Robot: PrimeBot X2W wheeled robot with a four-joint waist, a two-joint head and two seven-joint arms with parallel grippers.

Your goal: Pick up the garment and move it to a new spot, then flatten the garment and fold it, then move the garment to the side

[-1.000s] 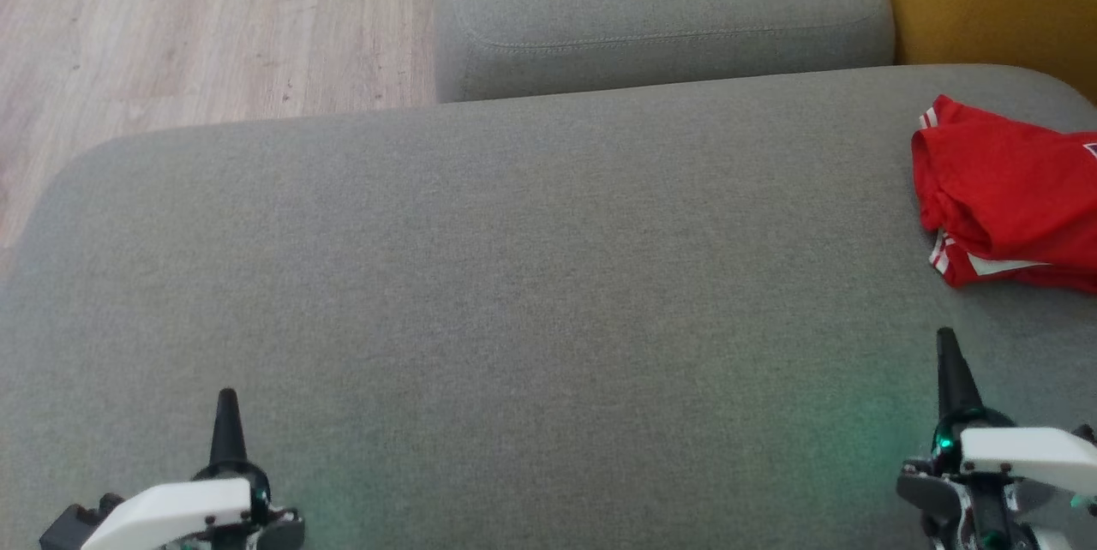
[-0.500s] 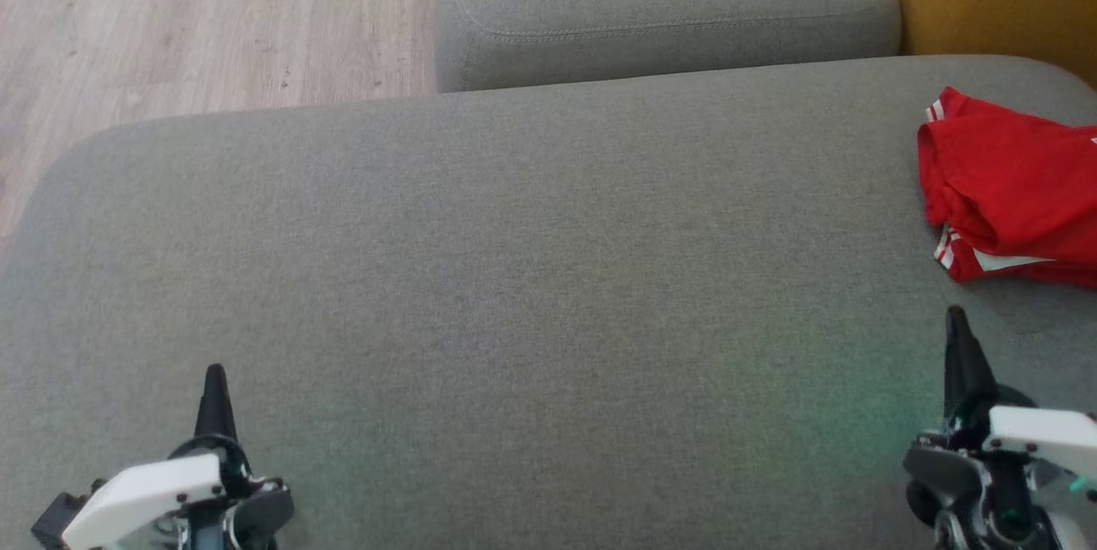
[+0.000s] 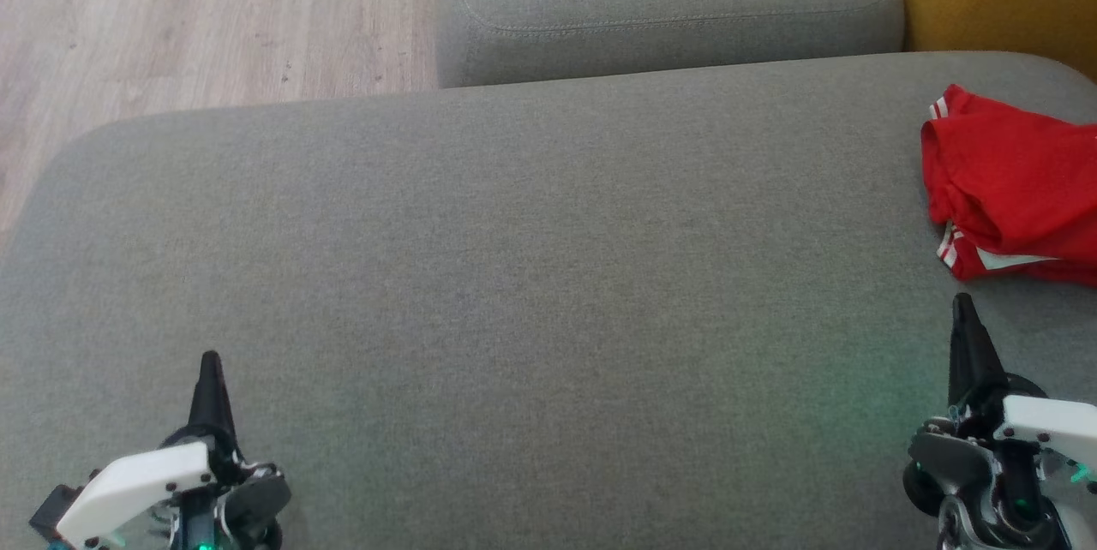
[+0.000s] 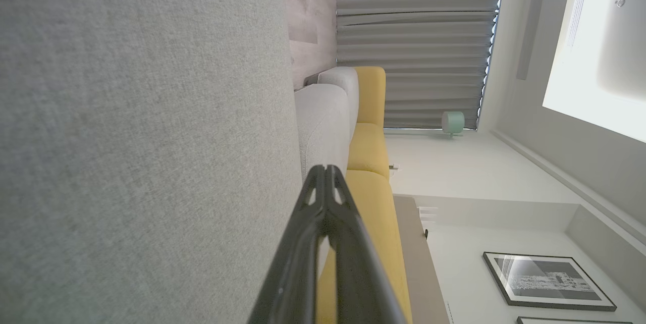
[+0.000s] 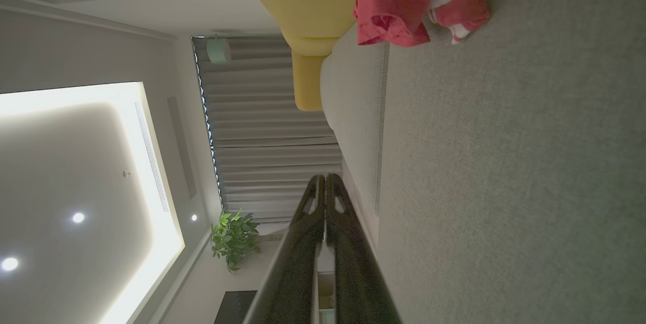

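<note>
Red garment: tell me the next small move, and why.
Probably keep both claws shut and still: the red garment already lies folded at the side of the couch, just beyond the right claw and untouched; the left claw is far away.

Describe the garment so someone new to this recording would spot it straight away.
Start with the wide grey cushion that spans the head view. Near its right edge, just ahead of the right gripper, lies the garment, folded into a compact bundle. It is bright red with white stripes at its hems, unlike the plain grey around it.
</note>
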